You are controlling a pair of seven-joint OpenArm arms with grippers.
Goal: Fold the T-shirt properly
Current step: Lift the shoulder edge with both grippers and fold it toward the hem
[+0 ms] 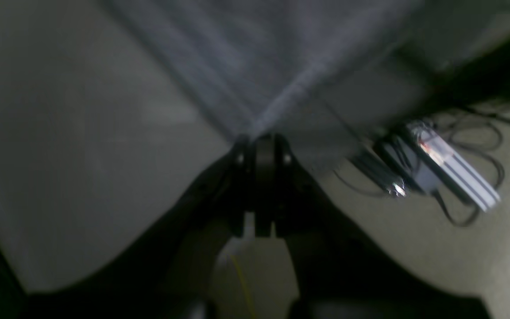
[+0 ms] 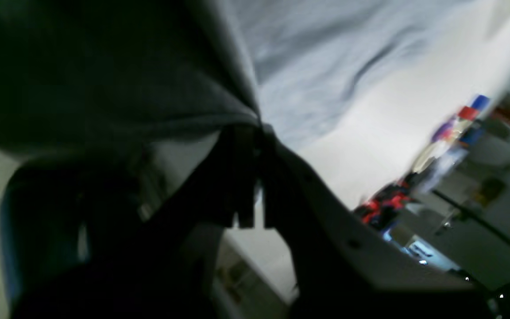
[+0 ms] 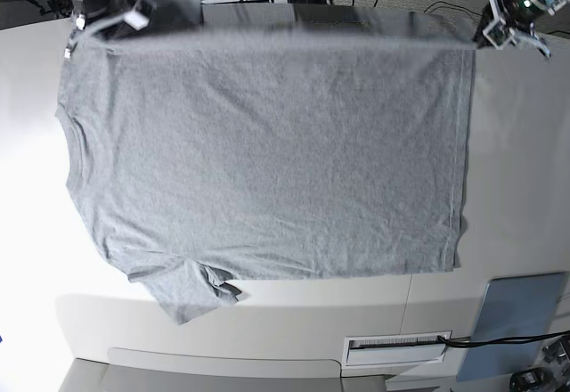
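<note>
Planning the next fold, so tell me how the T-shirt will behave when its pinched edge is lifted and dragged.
The T-shirt will probably drape limply: its lower sleeve already lies crumpled. It looks light, likely sliding easily over the smooth table. Cloth fans taut from the left end effector and the right end effector, so slack parts may sag or wrinkle.

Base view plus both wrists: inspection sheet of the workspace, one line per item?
Surface: white table, mostly covered.
Job's things: T-shirt spread flat, plain side up, one sleeve crumpled at its near edge.
Clutter: grey-blue pad at the near corner.
Grippers: left gripper and right gripper both shut on the shirt's far edge.
Cables: black cables loop on the floor.
Surroundings: blurred coloured items, unidentifiable.
</note>
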